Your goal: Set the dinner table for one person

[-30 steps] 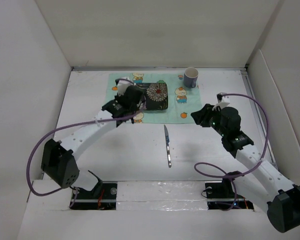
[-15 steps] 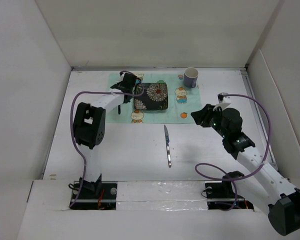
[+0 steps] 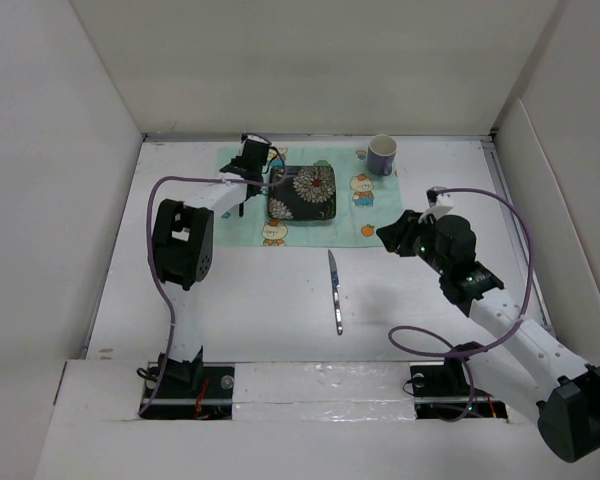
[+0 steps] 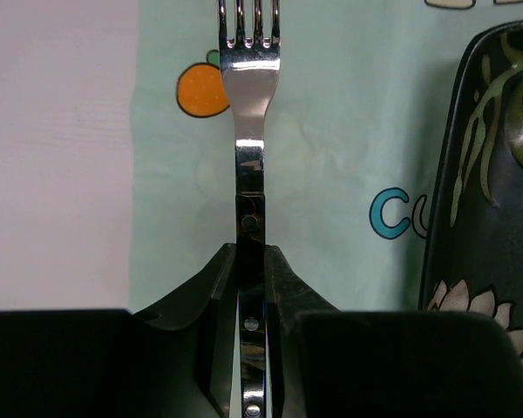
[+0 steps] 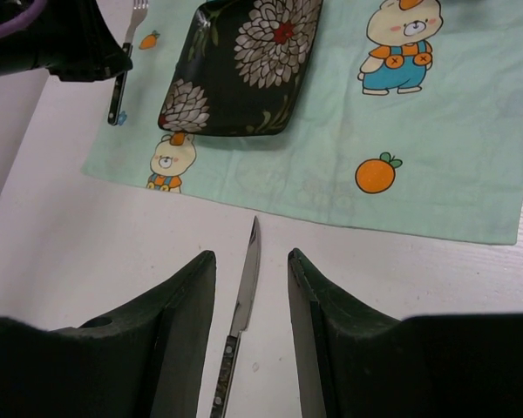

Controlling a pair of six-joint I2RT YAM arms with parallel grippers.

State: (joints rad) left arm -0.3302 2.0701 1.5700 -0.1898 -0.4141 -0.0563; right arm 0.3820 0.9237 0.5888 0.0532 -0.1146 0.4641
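Observation:
The white dinner table (image 3: pixel 210 290) carries a mint-green placemat (image 3: pixel 375 205) with a dark floral plate (image 3: pixel 303 192) on it. My left gripper (image 3: pixel 246 178) is shut on the handle of a fork (image 4: pixel 250 131), held low over the mat's left strip beside the plate (image 4: pixel 497 174). The fork also shows in the right wrist view (image 5: pixel 126 61). A knife (image 3: pixel 334 290) lies on the bare table in front of the mat. My right gripper (image 3: pixel 395 238) is open and empty above it; the knife (image 5: pixel 240 322) lies between its fingers in the right wrist view.
A blue-and-white mug (image 3: pixel 382 154) stands at the mat's far right corner. White walls border the table on the left, back and right. The left arm's elbow (image 3: pixel 180 240) stands over the table's left side.
My left arm has swung its elbow up and carried the fork back to the far left of the placemat. My right gripper has barely moved.

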